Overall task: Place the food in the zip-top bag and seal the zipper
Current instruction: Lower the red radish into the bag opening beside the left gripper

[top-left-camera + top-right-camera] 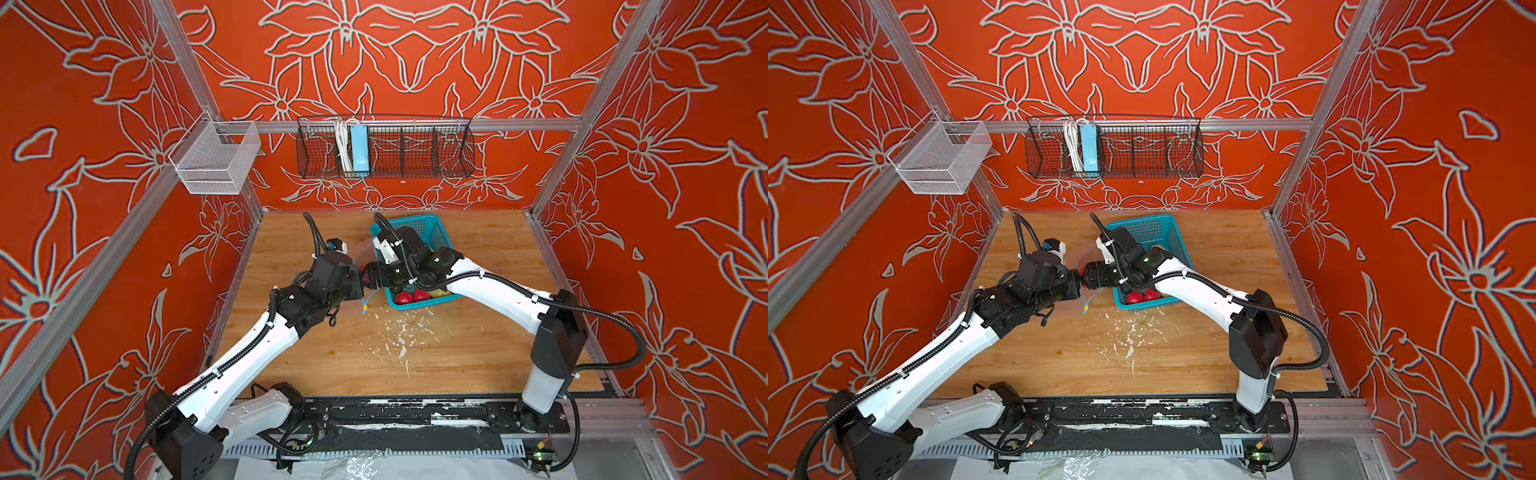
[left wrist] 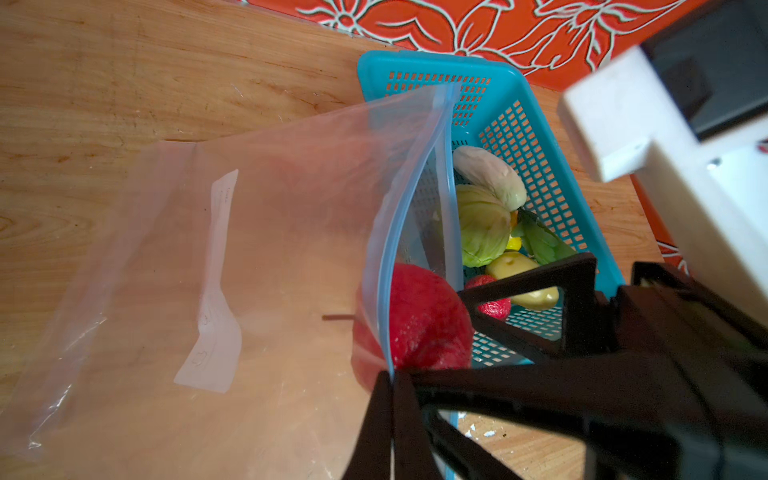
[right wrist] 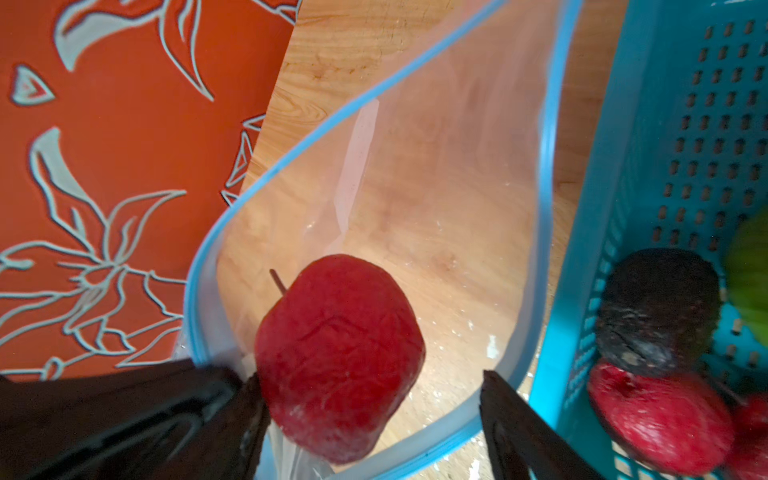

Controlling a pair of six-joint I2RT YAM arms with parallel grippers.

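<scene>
Zip-top bag is laid beside the teal basket, its zipper pinched by the closed left gripper. At the mouth, a red food piece is seen between the spread jaws of the right gripper, stem pointing inward.

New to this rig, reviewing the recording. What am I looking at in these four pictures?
Two robot arms with two-finger grippers work over a wooden table. Two pictures look down from one overhead stereo camera; the other two come from a camera on each wrist. On the table are a clear zip-top bag and a teal basket of toy food: cabbage, cucumber, potato, avocado. The left gripper pinches the bag's blue zipper, holding the mouth open. The right gripper stands open around a red toy fruit in that mouth.
</scene>
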